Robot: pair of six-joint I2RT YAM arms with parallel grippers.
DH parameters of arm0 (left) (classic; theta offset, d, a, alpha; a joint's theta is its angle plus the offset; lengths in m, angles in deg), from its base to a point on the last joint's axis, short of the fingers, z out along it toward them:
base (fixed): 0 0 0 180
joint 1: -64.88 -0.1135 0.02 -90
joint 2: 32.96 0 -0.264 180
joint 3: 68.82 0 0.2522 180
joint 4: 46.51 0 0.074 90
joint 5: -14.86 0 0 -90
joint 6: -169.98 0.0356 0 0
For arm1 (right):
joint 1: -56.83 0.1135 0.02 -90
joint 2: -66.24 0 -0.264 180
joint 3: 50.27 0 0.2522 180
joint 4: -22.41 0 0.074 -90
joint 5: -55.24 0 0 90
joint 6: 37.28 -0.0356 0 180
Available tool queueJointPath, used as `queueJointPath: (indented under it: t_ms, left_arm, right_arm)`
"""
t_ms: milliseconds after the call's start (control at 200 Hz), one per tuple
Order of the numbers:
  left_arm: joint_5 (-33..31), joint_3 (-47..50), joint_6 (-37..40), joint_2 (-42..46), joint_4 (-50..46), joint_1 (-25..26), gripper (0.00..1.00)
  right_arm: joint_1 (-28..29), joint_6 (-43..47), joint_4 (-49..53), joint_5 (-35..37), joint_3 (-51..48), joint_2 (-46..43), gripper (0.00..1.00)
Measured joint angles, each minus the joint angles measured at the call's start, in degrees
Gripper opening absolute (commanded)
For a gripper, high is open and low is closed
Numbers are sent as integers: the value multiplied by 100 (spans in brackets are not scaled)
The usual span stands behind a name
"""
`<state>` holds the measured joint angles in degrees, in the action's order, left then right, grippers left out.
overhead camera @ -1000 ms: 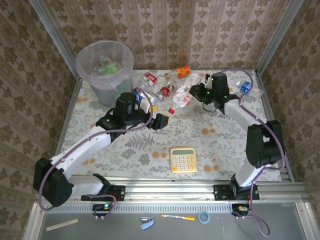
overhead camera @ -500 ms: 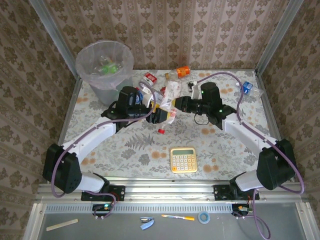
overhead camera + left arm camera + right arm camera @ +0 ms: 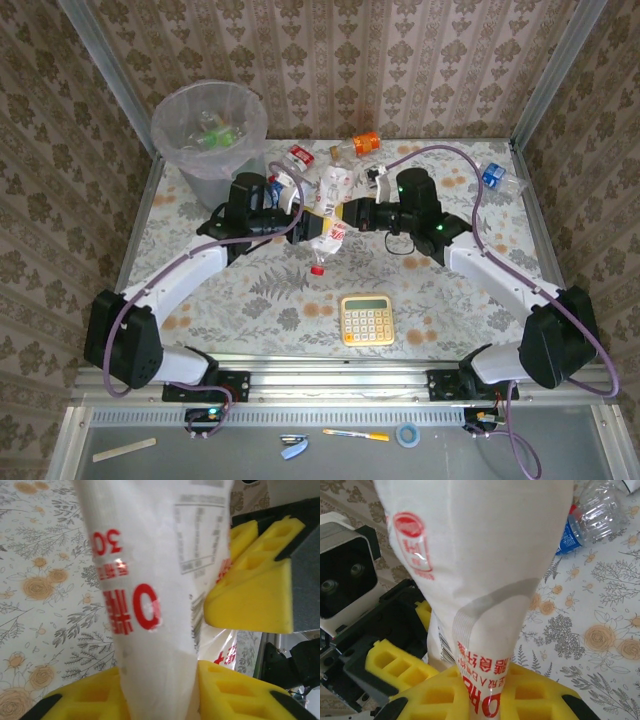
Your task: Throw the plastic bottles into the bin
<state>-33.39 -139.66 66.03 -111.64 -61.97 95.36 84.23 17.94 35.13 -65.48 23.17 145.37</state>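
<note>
One yellow calculator (image 3: 366, 319) lies nearest on the desk (image 3: 200, 300). Mid-desk, the left tool (image 3: 308, 230) and the right tool (image 3: 347, 212) both clamp one crushed white-labelled bottle (image 3: 330, 188). Behind lie three loose ones that can be counted: a red-labelled bottle (image 3: 300, 156), an orange-labelled bottle (image 3: 366, 143) and a blue-labelled bottle (image 3: 492, 176); the arms hide others. One bin (image 3: 210, 150) stands far left, its contents blurred

Loose bottles (image 3: 300, 157) clutter the table (image 3: 200, 290) beside the bin (image 3: 210, 185).
</note>
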Motion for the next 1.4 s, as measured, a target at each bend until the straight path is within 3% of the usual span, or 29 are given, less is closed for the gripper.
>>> queueJointPath:
  t_ms: [150,405,555,815,1050,1400]
  left_arm:
    - [-107,140,-94,59,4,-59,15]
    - [-621,487,-28,964,-98,-66,9]
    - [-1287,492,101,1869,-485,-175,9]
    - [-3051,-175,636,3530,-1482,-245,8]
    - [-4579,-817,1279,4498,-1622,-245,8]
    - [-4889,-531,2409,5163,-404,-245,10]
  right_arm:
    - [31,28,-13,-55,48,221,25]
    - [127,76,-4,-149,94,232,82]
    - [160,308,127,20,72,-149,97]
    - [109,654,551,490,-179,-756,100]
    - [85,748,752,658,-258,-772,100]
    - [85,767,789,728,-256,-664,100]
